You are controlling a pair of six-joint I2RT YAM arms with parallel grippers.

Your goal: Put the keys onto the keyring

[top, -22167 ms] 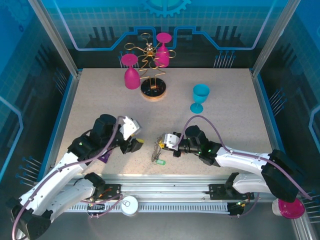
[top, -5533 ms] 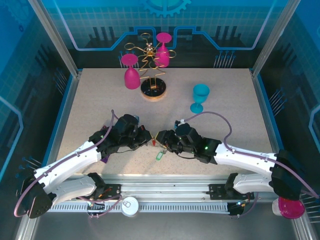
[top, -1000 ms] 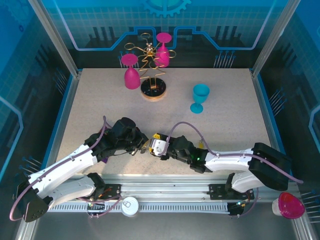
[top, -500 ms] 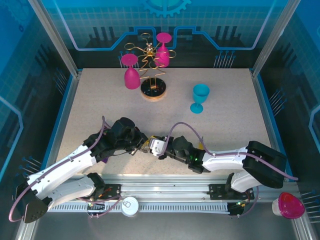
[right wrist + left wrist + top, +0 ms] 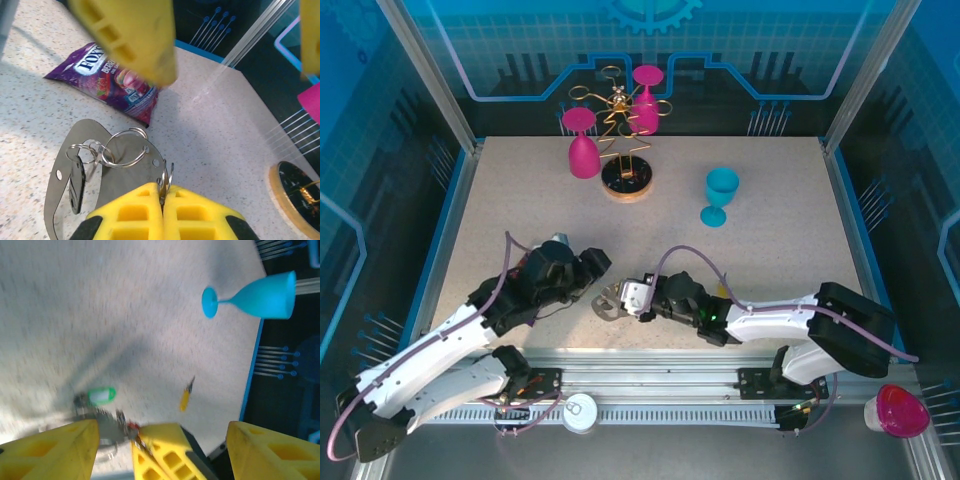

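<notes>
1. Beige speckled tabletop [image 5: 770, 250] takes up the middle of the overhead view. Both arms reach in from the bottom edge and meet at lower centre.
2. White and black, the left arm ends in the left gripper [image 5: 592, 266]. Its yellow fingers [image 5: 55, 450] stand wide apart at the bottom corners of the left wrist view and hold nothing. The tip of the other gripper sits between them.
3. The right gripper [image 5: 162, 197] is at the bottom centre of its own wrist view. Its yellow fingers are pressed together on a thin split ring at the edge of the keyring [image 5: 127, 177].
4. A gold wire stand [image 5: 625, 175] on a round dark base is at the upper centre of the overhead view, with two pink goblets [image 5: 583, 145] on and beside it.
5. A blue goblet [image 5: 720, 192] stands upright to the right of the stand, well apart from both grippers.
6. A purple snack packet [image 5: 107, 80] lies flat in the upper left of the right wrist view, just beyond the keyring.
7. The grey metal keyring spreads out from the closed fingers toward the lower left of that view. A cluster of small rings [image 5: 120, 150] hangs across it.
8. The yellow-orange key [image 5: 185, 400] lies loose on the table, lower centre of the left wrist view, apart from the keyring.
9. The red key [image 5: 132, 427] shows as a small red head right at the right gripper's tip, among the rings.
10. A green tag [image 5: 101, 395] lies just left of that.
</notes>
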